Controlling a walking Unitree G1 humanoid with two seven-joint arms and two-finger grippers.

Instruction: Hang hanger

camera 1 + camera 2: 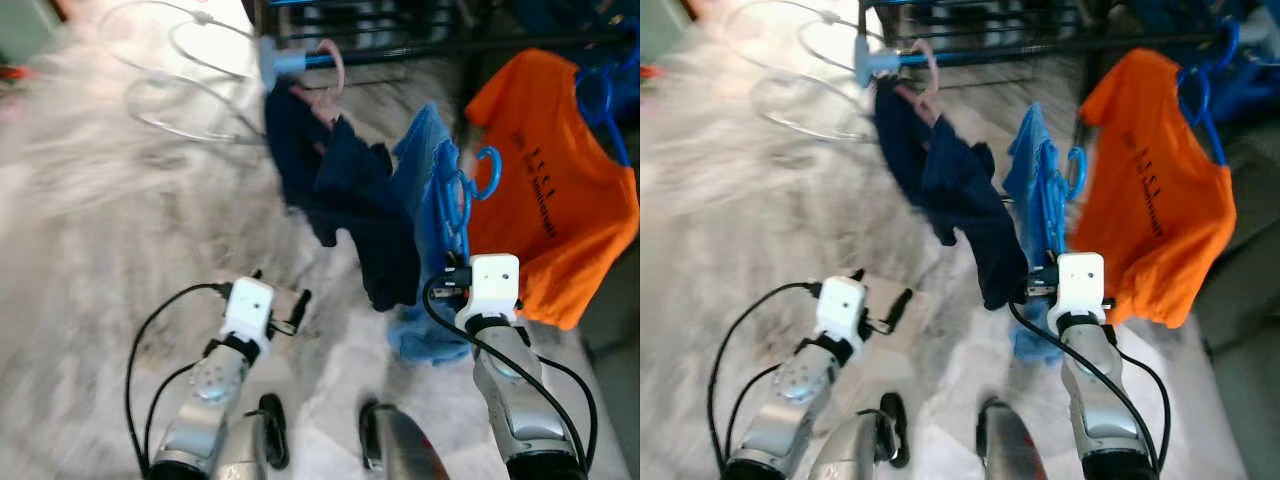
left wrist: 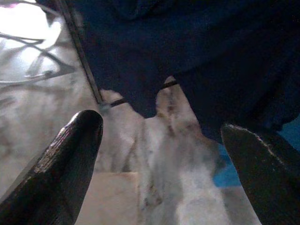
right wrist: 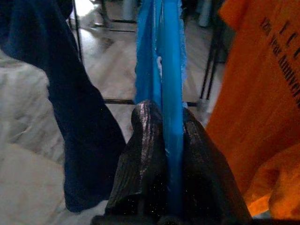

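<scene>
Right end effector [image 3: 161, 140] is clamped tight on the blue hanger [image 1: 455, 200], fingers pinched together with the blue plastic and its light blue garment [image 1: 420, 170] squeezed between them. The hanger stands up and away from the right wrist, its long axis running from the grip toward the rack, with the open blue hook [image 1: 488, 172] at the far top end. That hook sits in the air, short of the dark rail [image 1: 420, 50] that crosses the top of the head views; it looks unhooked for now, and the rail lies up and beyond it. So the coming move, as I judge it, is a lift and a reach forward to drop the hook over the rail, between the navy garment [image 1: 340, 190] on its pink hanger [image 1: 333, 70] and the orange T-shirt [image 1: 550, 190]. The right arm is plainly the nearer one. Left end effector [image 2: 161, 154] hangs lower with fingers spread wide, empty, aimed at the navy cloth above pale marbled floor [image 1: 90, 200].
</scene>
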